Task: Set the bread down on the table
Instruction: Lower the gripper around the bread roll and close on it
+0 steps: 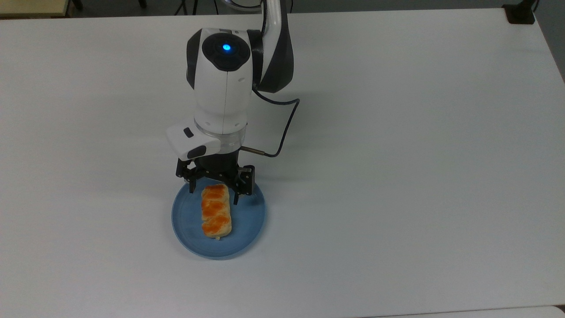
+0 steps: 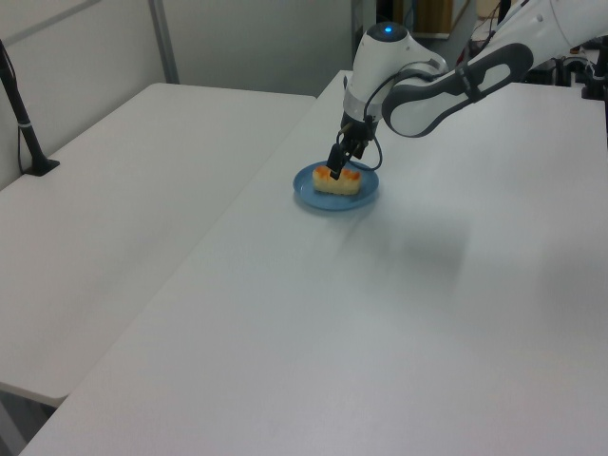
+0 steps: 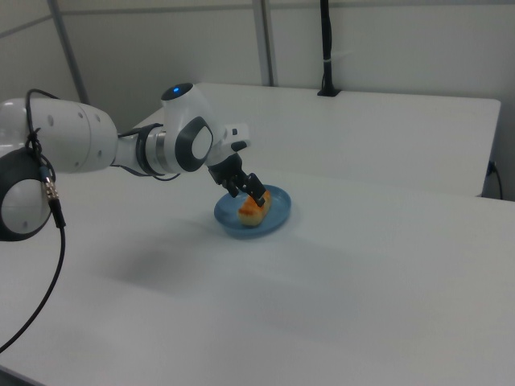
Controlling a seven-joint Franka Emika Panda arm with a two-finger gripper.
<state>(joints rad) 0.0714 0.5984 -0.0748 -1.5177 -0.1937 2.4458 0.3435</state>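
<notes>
**Gripper straddling the far end of the bread on the plate**

In the top view, the table (image 1: 419, 176) spreads white to every side of the arm (image 1: 223, 84), which reaches in from the upper edge and ends in the black gripper (image 1: 214, 198). Its two fingers are spread apart. Going left to right across the top view: the left finger (image 1: 192, 187) hangs just beside the left flank of the bread (image 1: 216, 210), then comes the bread's upper end between the fingers, then the right finger (image 1: 236, 198) just beside the right flank. Whether either finger touches the bread I cannot tell. The bread lies lengthwise on the blue plate (image 1: 249, 221), reaching from between the fingers away toward the top view's lower edge, so most of it is beyond the fingertips. A dark cable (image 1: 282, 132) loops out from the wrist on the top view's right.

In the left view, the gripper (image 2: 334, 172) comes down at a slant in front of the middle of the bread (image 2: 340, 181), with the blue plate (image 2: 366, 198) under both and bread showing on both sides of the fingertip.

In the right view, the arm (image 3: 96, 153) enters from the left, the gripper (image 3: 259, 200) tilts down to the right over the bread (image 3: 250, 212), and the blue plate (image 3: 278, 219) rests on the table (image 3: 386, 265) beneath it.
</notes>
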